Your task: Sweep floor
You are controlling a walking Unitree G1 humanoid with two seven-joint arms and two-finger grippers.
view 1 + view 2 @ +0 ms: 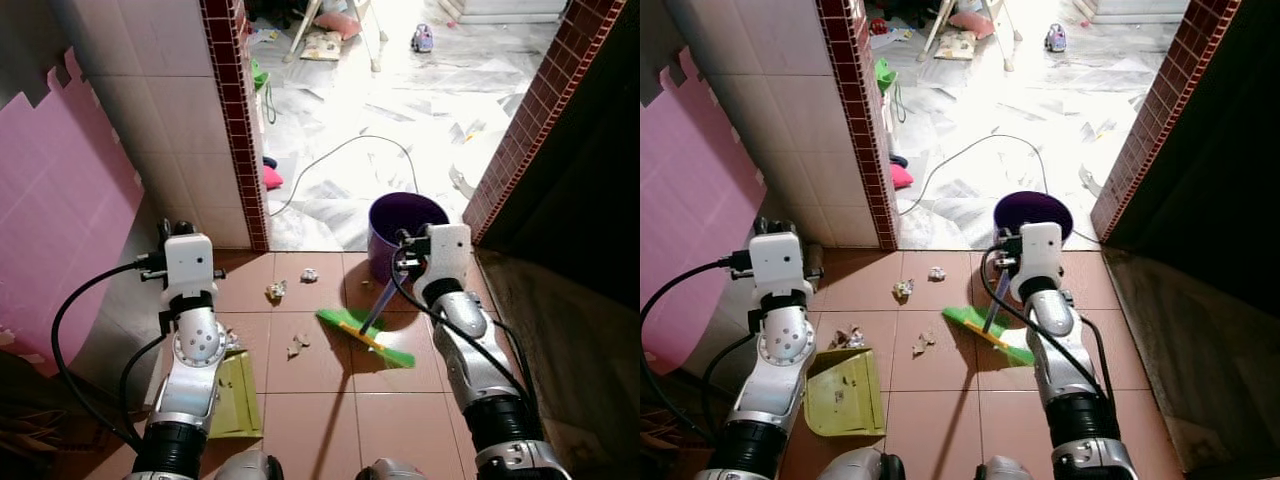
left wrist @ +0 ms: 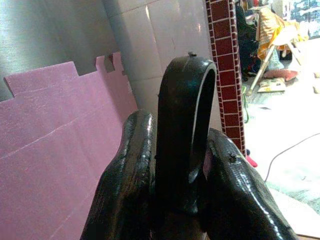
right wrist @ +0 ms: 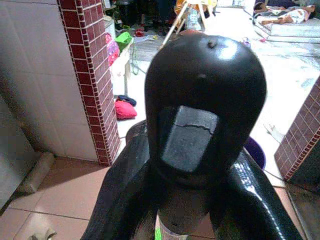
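On your left, the left pincer [image 2: 182, 165] is clamping the dustpan's looped black handle [image 2: 186, 135]; the flat yellow-green dustpan [image 1: 845, 395] is resting on the terracotta floor tiles [image 1: 940, 400]. Crumpled paper scraps [image 1: 903, 289] are lying between. Your right pincer [image 3: 187, 200] is gripping the broom's rounded glossy handle [image 3: 202, 100], its green bristled head [image 1: 365, 336] sitting just before the purple bucket [image 1: 400, 215].

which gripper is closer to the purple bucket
Right. The right gripper sits at the near rim of the bucket, shut on the broom handle. The left gripper is far across the tiles by the white wall, holding the dustpan handle.
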